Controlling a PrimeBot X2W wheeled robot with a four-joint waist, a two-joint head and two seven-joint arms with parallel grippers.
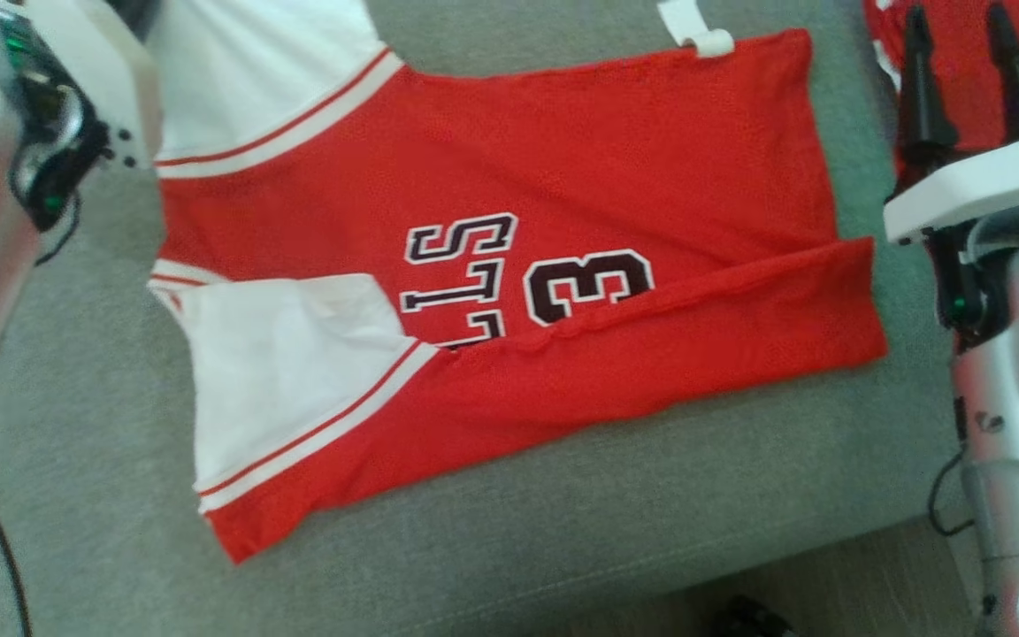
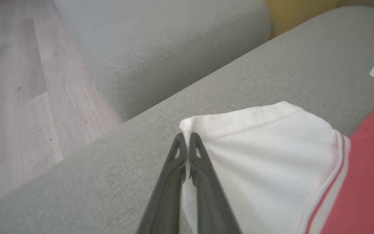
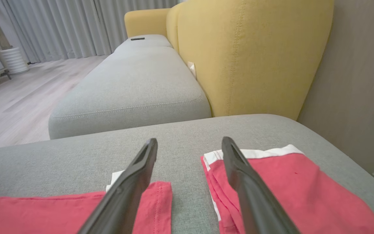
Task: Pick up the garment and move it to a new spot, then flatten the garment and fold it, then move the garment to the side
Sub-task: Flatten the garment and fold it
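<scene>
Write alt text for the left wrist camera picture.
The left gripper is shut on the corner of the white sleeve of a red jersey, which lies on a grey sofa cushion. A wooden floor is beyond the cushion's edge.

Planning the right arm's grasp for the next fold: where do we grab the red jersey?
Probably its far hem corner by the white tag, from the hem side: that corner lies flat nearest the open right gripper, matching the white sleeve the left gripper pinches.
</scene>
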